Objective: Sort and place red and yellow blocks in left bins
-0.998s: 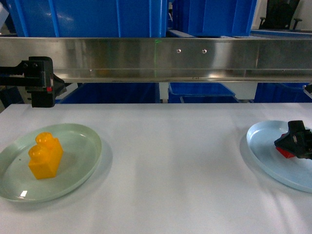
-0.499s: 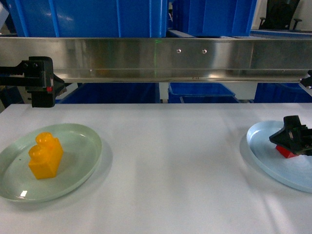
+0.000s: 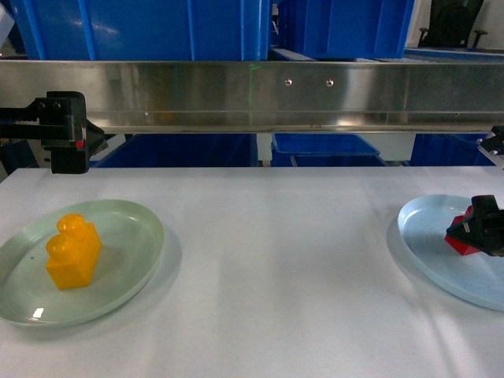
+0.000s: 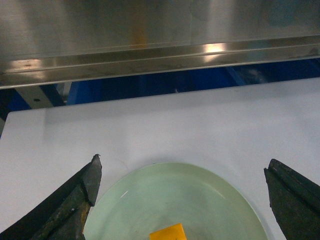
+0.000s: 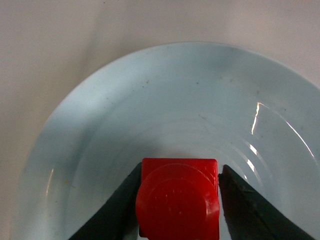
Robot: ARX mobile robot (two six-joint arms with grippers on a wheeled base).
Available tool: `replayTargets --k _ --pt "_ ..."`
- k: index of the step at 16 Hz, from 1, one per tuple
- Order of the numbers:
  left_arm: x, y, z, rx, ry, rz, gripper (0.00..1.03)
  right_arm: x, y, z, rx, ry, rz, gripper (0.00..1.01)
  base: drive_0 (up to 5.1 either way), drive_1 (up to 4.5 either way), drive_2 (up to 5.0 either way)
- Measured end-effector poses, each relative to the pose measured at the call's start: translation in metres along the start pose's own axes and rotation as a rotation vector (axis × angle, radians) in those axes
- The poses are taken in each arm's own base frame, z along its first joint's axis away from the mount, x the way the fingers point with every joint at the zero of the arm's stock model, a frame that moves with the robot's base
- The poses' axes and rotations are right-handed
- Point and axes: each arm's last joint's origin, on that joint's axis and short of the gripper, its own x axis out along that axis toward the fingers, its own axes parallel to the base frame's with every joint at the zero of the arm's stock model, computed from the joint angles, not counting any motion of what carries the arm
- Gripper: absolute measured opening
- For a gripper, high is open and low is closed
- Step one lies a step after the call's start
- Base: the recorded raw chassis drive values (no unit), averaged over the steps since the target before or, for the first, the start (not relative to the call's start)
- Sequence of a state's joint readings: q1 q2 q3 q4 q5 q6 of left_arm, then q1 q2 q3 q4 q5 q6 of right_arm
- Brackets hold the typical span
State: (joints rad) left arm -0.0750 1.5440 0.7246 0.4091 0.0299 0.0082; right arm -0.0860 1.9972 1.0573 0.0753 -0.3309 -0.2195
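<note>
While the red block [image 5: 178,197] is clamped by the right gripper [image 5: 178,200] over the pale blue plate [image 5: 150,110], the left gripper [image 4: 185,200] is held wide open above the yellow block [image 3: 73,252].

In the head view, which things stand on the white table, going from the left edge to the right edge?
Pale green round plate holding the orange-yellow studded plastic brick → pale blue round plate → red plastic brick, gripped by the black right gripper.

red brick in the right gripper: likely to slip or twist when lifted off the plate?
Red brick looks rigid and glossy, so some slip is possible. The right gripper fingers flank its flat sides, which should resist twisting. Probably light; the pale blue plate may shift slightly.
</note>
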Motion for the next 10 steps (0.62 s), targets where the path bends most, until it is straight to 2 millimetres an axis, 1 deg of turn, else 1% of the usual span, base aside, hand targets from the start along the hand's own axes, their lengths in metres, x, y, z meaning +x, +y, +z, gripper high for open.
replayTargets --k 1,2,3,6,8,10 --pt "0.0 0.0 0.0 0.0 0.0 0.0 0.98 0.0 0.0 0.001 -0.002 -0.008 0.001 0.37 0.0 0.0 0.0" --pt "0.0 0.0 0.0 0.0 0.0 0.0 0.98 0.0 0.0 0.001 -0.004 -0.012 0.0 0.3 0.0 0.0 0.0" --pt "0.0 0.0 0.0 0.0 0.0 0.0 0.98 0.0 0.0 0.001 -0.003 -0.013 0.004 0.28 0.0 0.0 0.0" --pt "0.0 0.0 0.0 0.0 0.0 0.0 0.98 -0.001 0.0 0.001 0.006 -0.017 0.005 0.28 0.0 0.0 0.0" --pt "0.0 0.0 0.0 0.0 0.0 0.0 0.98 -0.019 0.002 0.003 0.044 -0.045 0.002 0.28 0.0 0.0 0.0" --pt "0.0 0.0 0.0 0.0 -0.001 0.0 0.98 -0.055 0.0 0.008 0.096 -0.124 -0.038 0.28 0.0 0.0 0.0"
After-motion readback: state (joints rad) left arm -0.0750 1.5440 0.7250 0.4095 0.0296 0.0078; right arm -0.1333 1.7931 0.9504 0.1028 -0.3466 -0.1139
